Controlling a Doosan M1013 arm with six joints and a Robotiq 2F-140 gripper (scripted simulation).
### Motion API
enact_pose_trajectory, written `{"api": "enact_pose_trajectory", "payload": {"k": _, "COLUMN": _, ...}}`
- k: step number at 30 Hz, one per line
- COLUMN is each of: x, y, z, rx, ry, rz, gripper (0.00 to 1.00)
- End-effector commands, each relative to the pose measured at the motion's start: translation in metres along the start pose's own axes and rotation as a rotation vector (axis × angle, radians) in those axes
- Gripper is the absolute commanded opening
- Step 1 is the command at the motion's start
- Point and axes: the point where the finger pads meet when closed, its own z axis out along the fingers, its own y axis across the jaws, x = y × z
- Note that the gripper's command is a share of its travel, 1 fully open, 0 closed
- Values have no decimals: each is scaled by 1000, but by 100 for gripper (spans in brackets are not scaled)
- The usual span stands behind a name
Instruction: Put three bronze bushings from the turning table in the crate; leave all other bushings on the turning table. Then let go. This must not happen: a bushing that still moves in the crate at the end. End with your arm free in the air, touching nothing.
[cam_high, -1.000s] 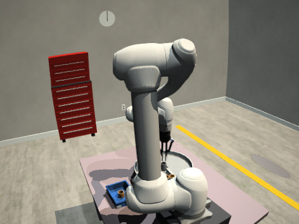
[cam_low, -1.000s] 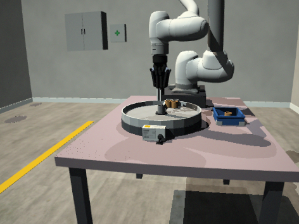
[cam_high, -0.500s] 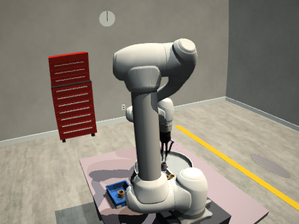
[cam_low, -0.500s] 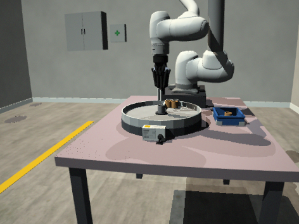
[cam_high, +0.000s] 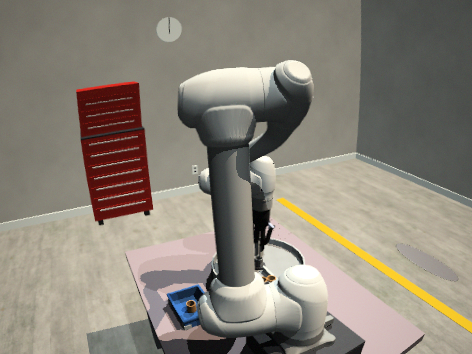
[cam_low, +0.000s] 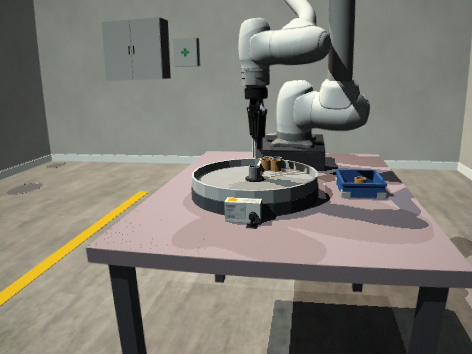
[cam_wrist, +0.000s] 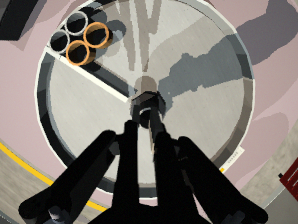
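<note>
Now the black claw (cam_wrist: 147, 106) is nearly closed, holding nothing, above the round grey turning table (cam_low: 210, 172). Two bronze ring bushings (cam_wrist: 89, 43) lie near its rim.

The turning table (cam_low: 210, 189) sits mid-table (cam_low: 150, 235), with the crate (cam_low: 346, 183) to its right in the exterior view. One bushing (cam_low: 359, 179) lies in the crate. Four bushings (cam_wrist: 87, 36) cluster at the disc's rim; the gripper (cam_wrist: 145, 106) hangs over the hub (cam_low: 254, 175), seemingly apart from it.

Blue crate (cam_low: 345, 181), orange-bronze bushings (cam_wrist: 88, 42), grey turning table (cam_low: 210, 186), pink table top (cam_low: 150, 225).
</note>
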Motion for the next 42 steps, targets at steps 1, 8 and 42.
{"api": "enact_pose_trajectory", "payload": {"k": 1, "x": 5, "y": -3, "z": 0, "rx": 8, "ry": -9, "rz": 135, "gripper": 10}}
{"api": "enact_pose_trajectory", "payload": {"k": 8, "x": 14, "y": -9, "z": 0, "rx": 7, "ry": -11, "rz": 355, "gripper": 10}}
{"api": "enact_pose_trajectory", "payload": {"k": 42, "x": 56, "y": -36, "z": -1, "rx": 0, "ry": -18, "rz": 1371, "gripper": 10}}
